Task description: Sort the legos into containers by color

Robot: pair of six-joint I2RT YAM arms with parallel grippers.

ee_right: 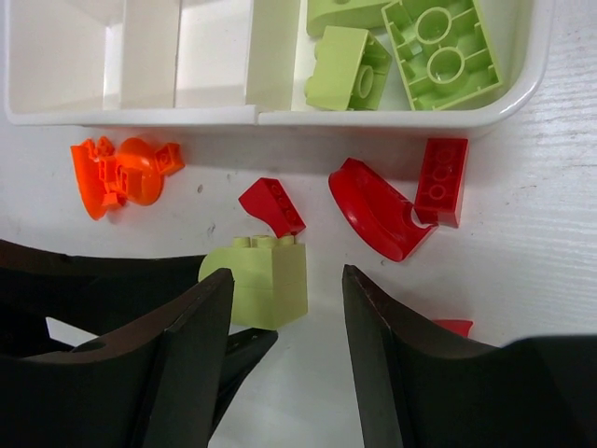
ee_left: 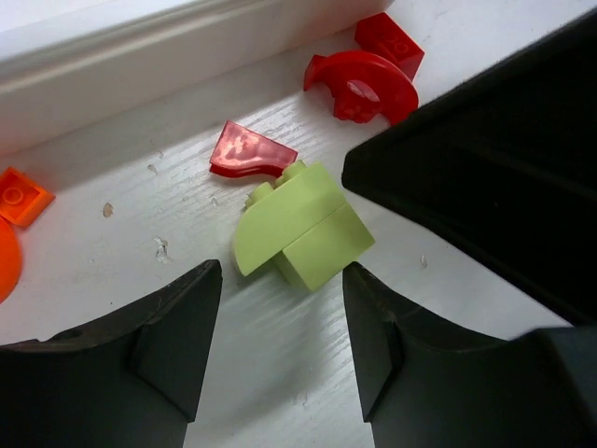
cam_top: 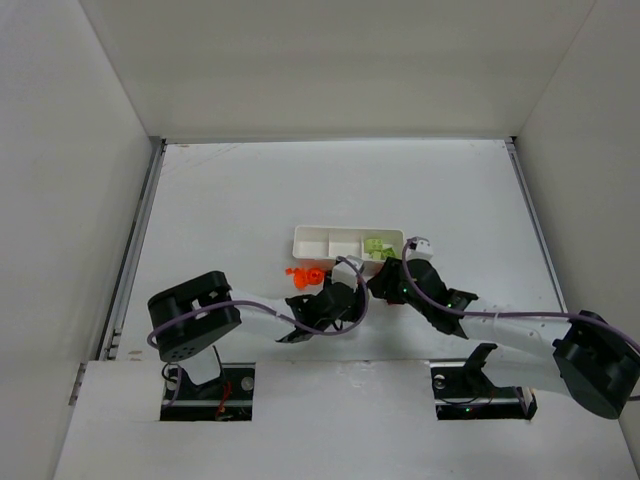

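Both the left gripper (ee_left: 280, 301) and the right gripper (ee_right: 287, 313) hang unclenched and empty, jaws framing the stray yellow-green brick (ee_right: 261, 280), which likely belongs with the greens (ee_right: 438, 42) in the tray (ee_right: 140, 116).

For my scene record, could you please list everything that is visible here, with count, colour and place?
long white plastic tray: one, white, three compartments, beyond the loose pieces
yellow-green plastic bricks: three in the tray's right compartment, one loose brick on the table
red plastic pieces: at least three, on table before tray
orange plastic pieces: count unclear, left of the red
table: one, white
left gripper: black, open
right gripper: black, open
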